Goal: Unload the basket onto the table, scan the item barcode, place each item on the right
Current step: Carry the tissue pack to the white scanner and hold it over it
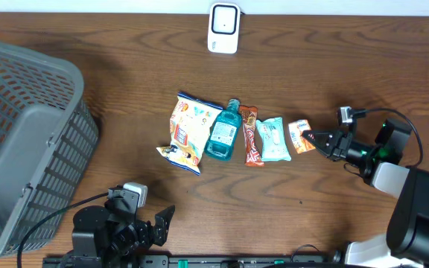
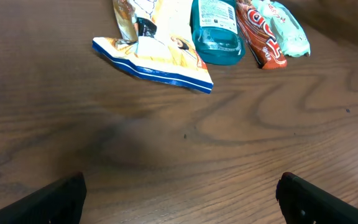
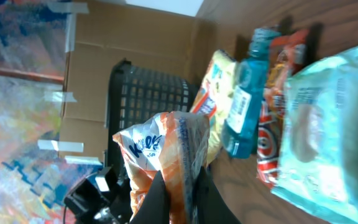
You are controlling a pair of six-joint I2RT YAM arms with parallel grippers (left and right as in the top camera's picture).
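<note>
Left gripper [image 2: 180, 210]: hovering low over the bare wooden table [image 2: 166, 149] at the near edge; fingers [image 2: 55, 200] standing wide apart, gripping nothing.
Right gripper [image 1: 315, 139]: reaching in from the right; fingers [image 3: 211, 200] closing tight on the orange packet [image 1: 299, 136].
Orange packet: held up in the air by one edge, off the right end of the item row, just beside the mint-green pack [image 1: 274, 139].
Item row: lying mid-table, running leftward through the red-orange bar wrapper [image 1: 252, 136], blue bottle [image 1: 223, 131] and chip bag [image 1: 188, 132], neighbours touching or overlapping.
Basket [image 1: 21, 141]: grey, standing at the left side.
Scanner [image 1: 223, 27]: white, sitting at the far edge, well apart from the row.
</note>
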